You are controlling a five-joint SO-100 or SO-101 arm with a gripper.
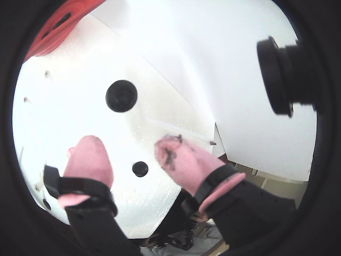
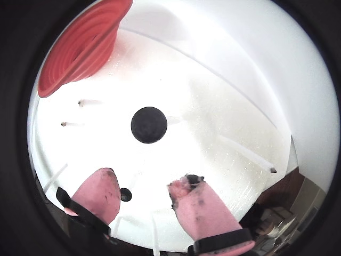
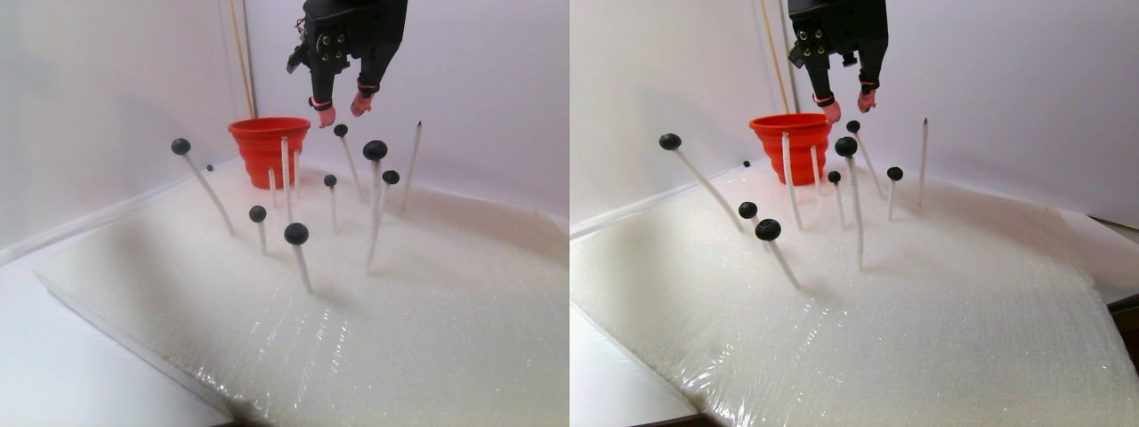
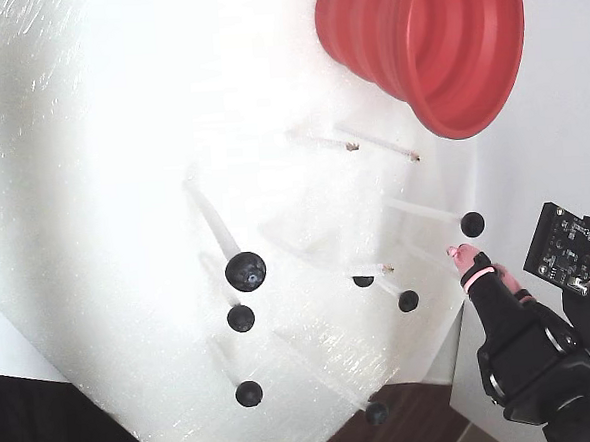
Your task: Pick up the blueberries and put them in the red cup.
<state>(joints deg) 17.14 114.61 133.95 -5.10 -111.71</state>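
Several blueberries sit on the tips of thin white sticks that stand in a white foam sheet (image 3: 427,294). One blueberry (image 3: 340,130) is just below my gripper (image 3: 343,107), which hangs high and to the right of the red cup (image 3: 269,147) in the stereo pair view. The gripper (image 1: 128,146) is open, its stained pink fingertips (image 2: 186,186) apart with nothing held. In both wrist views a close blueberry (image 2: 148,125) lies beyond the fingertips and a small one (image 1: 140,168) shows lower down between them. The ribbed red cup (image 2: 80,50) is at the upper left.
Bare pointed sticks (image 3: 413,160) stand among the berry sticks, two of them in front of the cup (image 4: 434,42). White walls close in behind and to the left. More blueberries (image 4: 245,271) stand farther from the cup. A black camera (image 1: 282,74) rides beside the gripper.
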